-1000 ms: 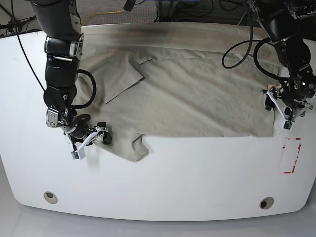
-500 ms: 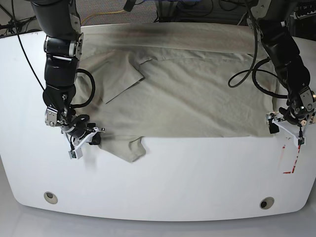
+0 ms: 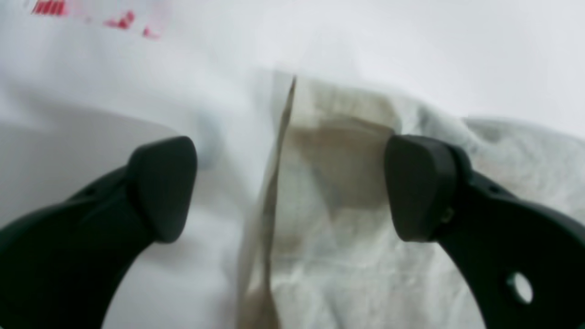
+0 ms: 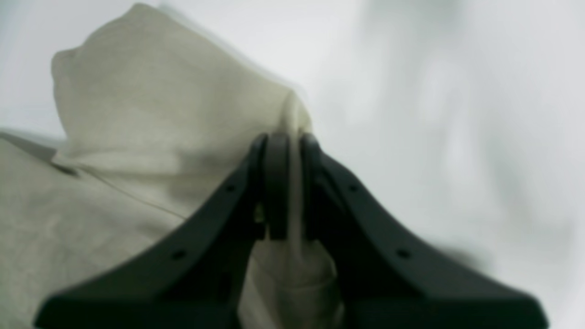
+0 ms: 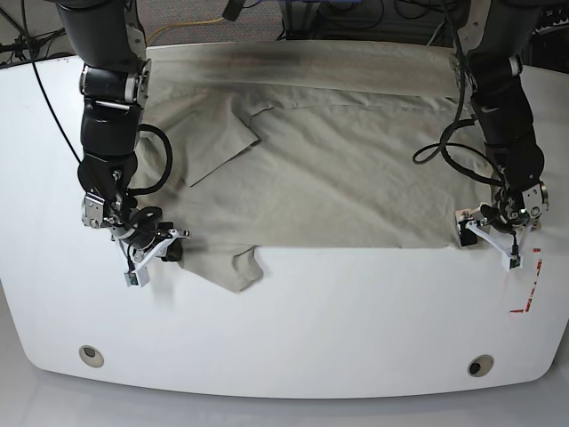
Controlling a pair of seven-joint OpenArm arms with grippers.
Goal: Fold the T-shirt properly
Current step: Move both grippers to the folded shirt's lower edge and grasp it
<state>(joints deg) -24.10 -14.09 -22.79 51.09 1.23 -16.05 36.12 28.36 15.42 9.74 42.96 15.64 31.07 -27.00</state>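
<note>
The pale beige T-shirt point(image 5: 356, 169) lies spread across the white table point(image 5: 311, 320), with one sleeve folded over at the base view's upper left. My right gripper point(image 5: 158, 249) sits at the shirt's lower left edge. In the right wrist view this gripper point(image 4: 288, 183) is shut on a raised fold of the T-shirt point(image 4: 160, 114). My left gripper point(image 5: 487, 242) is at the shirt's lower right corner. In the left wrist view that gripper point(image 3: 290, 187) is open, with the T-shirt's point(image 3: 365, 256) corner edge between its fingers point(image 3: 420, 187) and nothing pinched.
Red tape marks point(image 5: 526, 285) lie on the table just right of the left gripper. Two round holes point(image 5: 90, 355) point(image 5: 480, 366) sit near the table's front edge. Cables point(image 5: 444, 151) hang from the arm on the right. The shirt's back edge reaches the table's far edge.
The right gripper has shut on the shirt's edge. The left gripper has opened wide and moved down and inward to the shirt's lower right corner.
</note>
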